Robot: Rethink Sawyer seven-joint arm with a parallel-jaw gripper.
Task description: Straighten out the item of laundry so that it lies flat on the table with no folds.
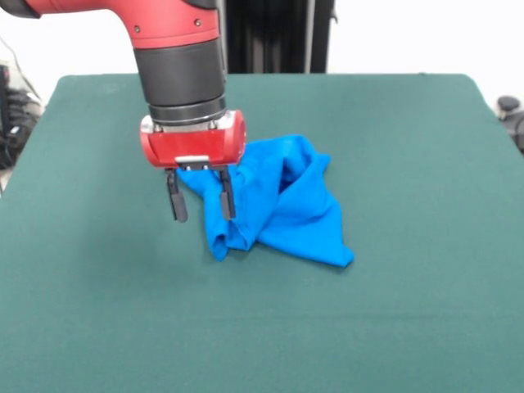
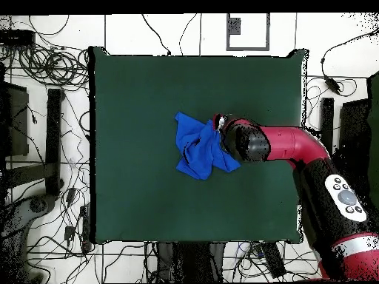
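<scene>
Red-bodied and hung from the arm [image 1: 176, 57], the gripper [image 1: 201, 209] hovers with its two dark fingers [image 1: 178, 201] spread apart and nothing between them. From the front, one finger hangs over bare felt, the other before the edge of the T-shirt [image 1: 282, 205]; contact cannot be told. Just right of it, the bright blue shirt lies bunched in folds near the middle of the green table [image 1: 409, 311]. Overhead, cables [image 2: 52, 66] litter the floor around the table.

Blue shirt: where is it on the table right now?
Front view: the blue T-shirt lies crumpled near the middle of the green table, just right of the open gripper, whose right finger overlaps its left edge.
</scene>
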